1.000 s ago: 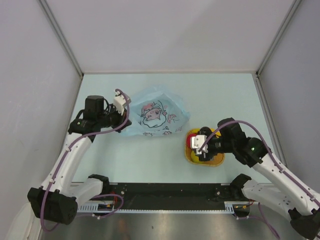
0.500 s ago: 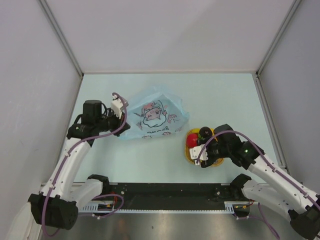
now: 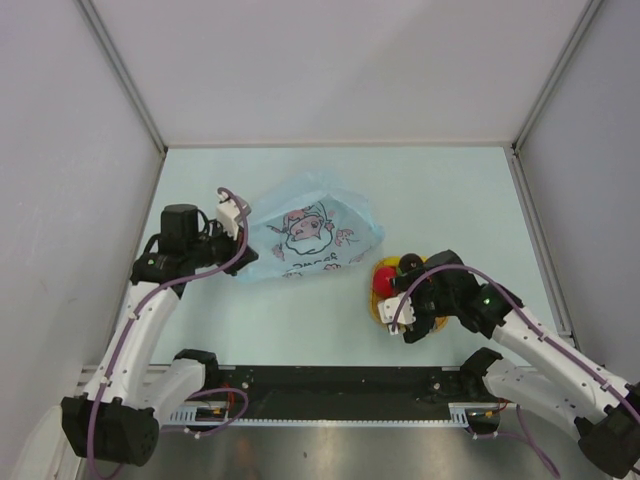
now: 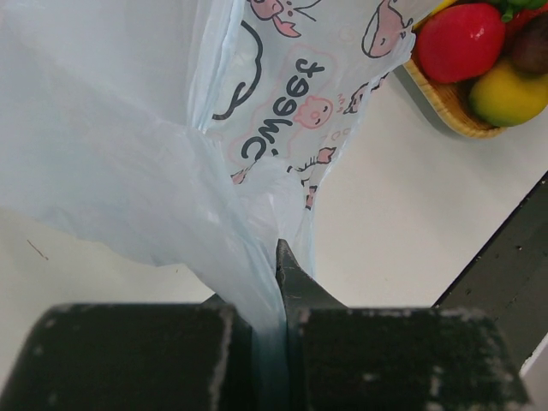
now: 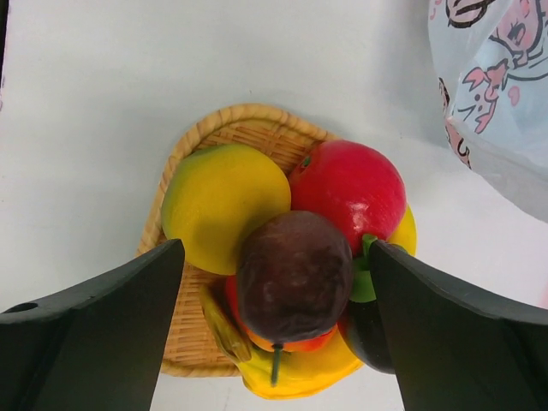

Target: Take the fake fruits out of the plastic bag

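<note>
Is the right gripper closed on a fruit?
No, the right gripper is open, its fingers spread on either side of the dark purple fruit.

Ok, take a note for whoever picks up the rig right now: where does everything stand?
Left claw: shut on an edge of the plastic bag.
Right claw: open above the dark purple fruit, holding nothing.
Done: that fruit, a red apple, a yellow-green fruit and others are piled on the woven tray.
Left: I cannot tell whether the bag holds more fruit, so check it.
</note>
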Robot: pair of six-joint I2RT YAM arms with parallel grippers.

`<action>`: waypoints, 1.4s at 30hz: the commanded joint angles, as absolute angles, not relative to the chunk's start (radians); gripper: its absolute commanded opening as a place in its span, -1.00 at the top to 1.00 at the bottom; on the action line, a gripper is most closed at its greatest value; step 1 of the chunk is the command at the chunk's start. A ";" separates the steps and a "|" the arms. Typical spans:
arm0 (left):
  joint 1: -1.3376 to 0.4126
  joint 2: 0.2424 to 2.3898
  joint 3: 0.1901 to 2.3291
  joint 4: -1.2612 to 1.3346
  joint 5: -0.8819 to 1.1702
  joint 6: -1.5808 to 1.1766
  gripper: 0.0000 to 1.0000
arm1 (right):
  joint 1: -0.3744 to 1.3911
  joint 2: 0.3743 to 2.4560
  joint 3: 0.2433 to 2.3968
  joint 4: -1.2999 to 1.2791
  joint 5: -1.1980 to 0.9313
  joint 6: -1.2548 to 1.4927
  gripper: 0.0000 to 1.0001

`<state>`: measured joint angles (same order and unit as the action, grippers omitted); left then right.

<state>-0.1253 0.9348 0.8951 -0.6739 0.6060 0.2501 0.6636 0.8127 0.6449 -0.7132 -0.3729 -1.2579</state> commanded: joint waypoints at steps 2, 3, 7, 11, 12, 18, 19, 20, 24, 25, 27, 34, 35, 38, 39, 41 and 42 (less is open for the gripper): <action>-0.109 0.923 0.885 -0.647 0.646 0.221 0.99 | 0.655 0.782 0.640 -0.666 -0.377 -1.256 -0.89; -0.110 0.925 0.887 -0.647 0.647 0.219 0.99 | 0.657 0.778 0.640 -0.663 -0.377 -1.255 -0.89; -0.110 0.928 0.887 -0.641 0.653 0.218 1.00 | 0.661 0.726 0.641 -0.667 -0.390 -1.255 -0.90; -0.107 0.933 0.884 -0.640 0.655 0.215 0.99 | 0.670 0.642 0.664 -0.655 -0.425 -1.195 -0.95; -0.107 0.933 0.884 -0.638 0.657 0.215 0.99 | 0.670 0.629 0.669 -0.585 -0.426 -1.154 -0.97; -0.100 0.933 0.897 -0.629 0.647 0.204 0.99 | 0.579 0.762 0.776 -0.068 -0.085 -0.554 -0.99; -0.091 0.934 0.899 -0.623 0.644 0.195 1.00 | 0.521 0.809 0.814 -0.060 -0.072 -0.482 -0.99; -0.084 0.934 0.900 -0.620 0.635 0.187 1.00 | 0.458 0.865 0.860 -0.063 -0.077 -0.395 -1.00; -0.058 0.936 0.916 -0.611 0.565 0.153 0.99 | 0.087 1.114 1.018 -0.164 -0.124 -0.079 -0.99; -0.045 0.928 0.919 -0.606 0.542 0.150 0.99 | 0.037 1.149 1.035 -0.188 -0.141 -0.002 -0.99; -0.017 0.922 0.933 -0.600 0.473 0.146 1.00 | -0.097 1.231 1.063 -0.262 -0.191 0.069 -0.99; 0.103 0.882 0.962 -0.575 0.351 0.074 0.02 | -0.150 1.253 1.081 -0.388 -0.115 0.161 -0.99; 0.112 0.877 0.966 -0.577 0.365 0.066 -0.21 | -0.141 1.244 1.081 -0.409 -0.112 0.153 -0.99; 0.121 0.853 0.968 -0.554 0.434 0.055 -1.00 | -0.079 1.210 1.081 -0.431 -0.048 0.117 -0.99; 0.123 0.838 0.979 -0.551 0.446 0.057 -1.00 | -0.062 1.203 1.081 -0.434 -0.005 0.107 -0.99; 0.124 0.827 1.008 -0.554 0.463 0.060 -0.99 | -0.006 1.177 1.081 -0.445 0.053 0.091 -0.99; 0.124 0.822 1.020 -0.561 0.466 0.073 -0.99 | 0.015 1.170 1.081 -0.448 0.089 0.074 -1.00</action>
